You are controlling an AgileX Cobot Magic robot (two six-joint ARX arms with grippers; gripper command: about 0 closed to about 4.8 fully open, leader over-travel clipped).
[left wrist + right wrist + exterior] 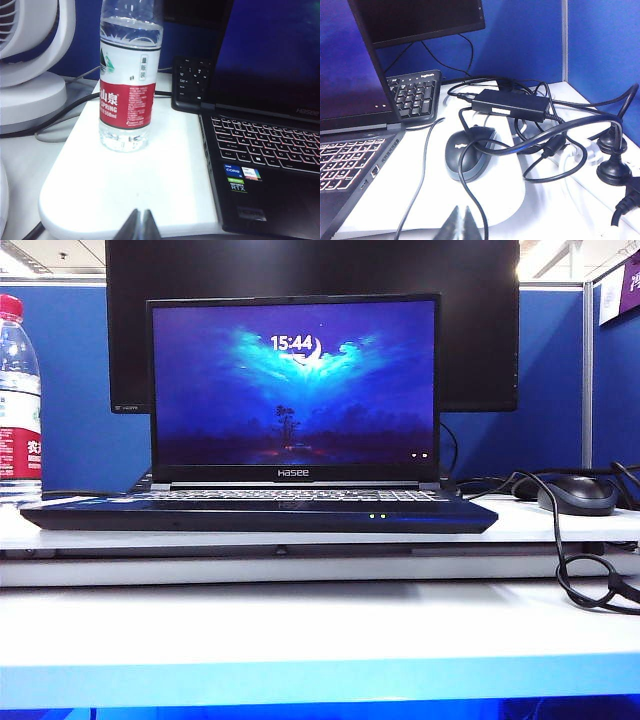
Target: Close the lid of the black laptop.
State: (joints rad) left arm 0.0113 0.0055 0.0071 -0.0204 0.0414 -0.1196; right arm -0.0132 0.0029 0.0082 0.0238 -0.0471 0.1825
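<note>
Laptop: the wide slim black laptop (258, 510) sits on a white raised board (560, 525) at the middle of the exterior view, its front edge facing the camera, two tiny green lights lit on that edge.
Lid: the thin black lid (293, 388) stands upright and fully open — its screen glows blue with a clock reading 15:44, and the white "Hasee" logo sits on the lower bezel.
My left gripper: my left gripper (140, 226) points level in front of the near edge of the white board, to the left of the laptop; its dark fingertips meet in a point, pressed together on nothing.
My right gripper: my right gripper (460, 222) points level in front of the board, to the right of the laptop; its tips also meet, holding nothing.
Left side: a clear plastic water bottle with a red label (129, 75) stands upright on the board near the laptop's left edge; a white fan base (31, 95) sits beyond it.
Right side: a dark grey computer mouse (468, 152) lies near the laptop's right edge, a black cable draped over it — behind it a black rectangular power adapter (510, 105) rests among tangled black cables.
Behind: a large black monitor (480, 330) rises behind the lid, and a black desktop keyboard (415, 95) lies behind the laptop.
</note>
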